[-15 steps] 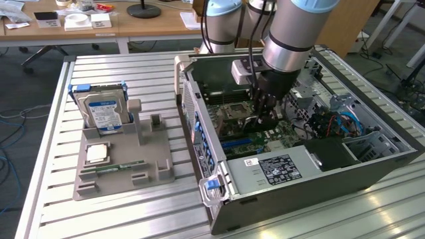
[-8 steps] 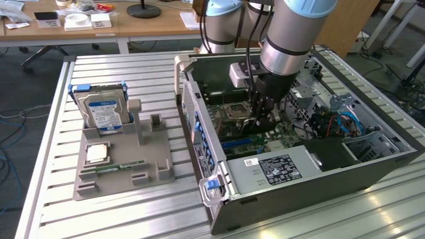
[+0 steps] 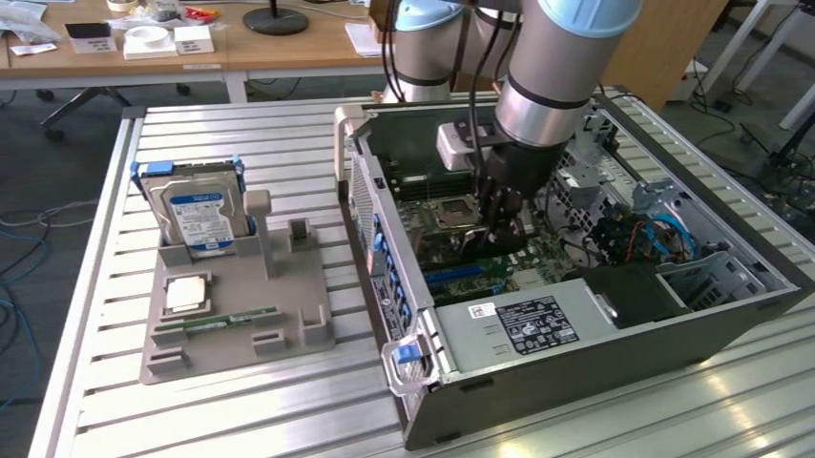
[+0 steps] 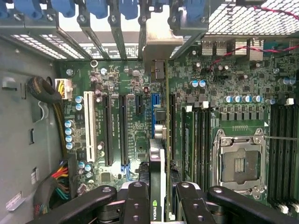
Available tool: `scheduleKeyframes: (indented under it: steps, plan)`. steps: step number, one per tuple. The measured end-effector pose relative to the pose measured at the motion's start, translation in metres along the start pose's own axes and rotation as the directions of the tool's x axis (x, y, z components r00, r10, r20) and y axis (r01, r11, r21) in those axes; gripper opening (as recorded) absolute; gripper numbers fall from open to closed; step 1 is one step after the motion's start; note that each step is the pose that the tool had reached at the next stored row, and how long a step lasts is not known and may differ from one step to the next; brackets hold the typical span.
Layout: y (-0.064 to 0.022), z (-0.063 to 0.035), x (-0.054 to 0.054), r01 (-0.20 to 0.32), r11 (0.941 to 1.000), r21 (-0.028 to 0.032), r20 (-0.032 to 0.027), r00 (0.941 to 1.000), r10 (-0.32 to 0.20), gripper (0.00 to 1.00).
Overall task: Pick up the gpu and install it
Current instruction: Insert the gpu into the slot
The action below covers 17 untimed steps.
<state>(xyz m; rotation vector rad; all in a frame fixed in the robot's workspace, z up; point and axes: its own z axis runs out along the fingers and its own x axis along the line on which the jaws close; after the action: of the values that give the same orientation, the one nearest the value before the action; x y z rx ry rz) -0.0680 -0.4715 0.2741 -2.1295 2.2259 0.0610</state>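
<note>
Gripping the gpu (image 4: 158,182) edge-on between its fingers, the claw (image 4: 159,205) hangs inside the open computer case (image 3: 598,367), just above the motherboard (image 4: 126,84) slots.

We saw the gpu (image 4: 158,158) edge-on in the wrist view, its lower end hidden between the gripper (image 4: 159,205) fingers (image 4: 138,205). We could not tell whether its edge had seated in the motherboard (image 4: 121,84) slot. In the exterior view the gripper (image 3: 499,229) tips were lost against dark parts inside the computer case (image 3: 612,363) (the card itself could not be made out there). The arm (image 3: 560,57) was cut off by the top edge. Print on the hard drive (image 3: 198,215) label was too small to read.
</note>
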Motion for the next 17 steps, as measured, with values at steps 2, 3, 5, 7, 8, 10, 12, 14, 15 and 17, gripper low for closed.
scheduleKeyframes:
  steps: [2,3,5,7,8,10,12,14,15,17]
  plan:
    - [0.0016,0.0002,0.0001,0.000,1.0000,-0.0001,-0.0001,1.0000,0.000,0.27]
    - [0.0018,0.0006,0.0002,0.000,1.0000,-0.0001,-0.0002,1.0000,0.000,0.27]
    - [0.0021,0.0024,0.0003,0.000,1.0000,-0.0002,-0.0002,1.0000,0.000,0.27]
    - [0.0023,0.0045,0.0005,0.000,1.0000,0.0000,-0.0001,1.0000,0.000,0.27]
    - [0.0024,0.0048,0.0005,0.000,1.0000,-0.0001,-0.0002,1.0000,0.000,0.27]
    - [0.0024,0.0050,0.0012,0.000,1.0000,-0.0002,-0.0002,1.0000,0.000,0.27]
    - [0.0025,0.0053,0.0016,0.000,1.0000,-0.0001,-0.0002,1.0000,0.000,0.27]
    - [0.0048,0.0076,0.0019,0.000,1.0000,-0.0001,-0.0003,1.0000,0.000,0.27]
    - [0.0057,0.0082,0.0020,0.000,1.0000,-0.0001,-0.0002,1.0000,0.000,0.27]
    - [0.0071,0.0090,0.0021,0.000,1.0000,-0.0002,-0.0004,1.0000,0.000,0.27]
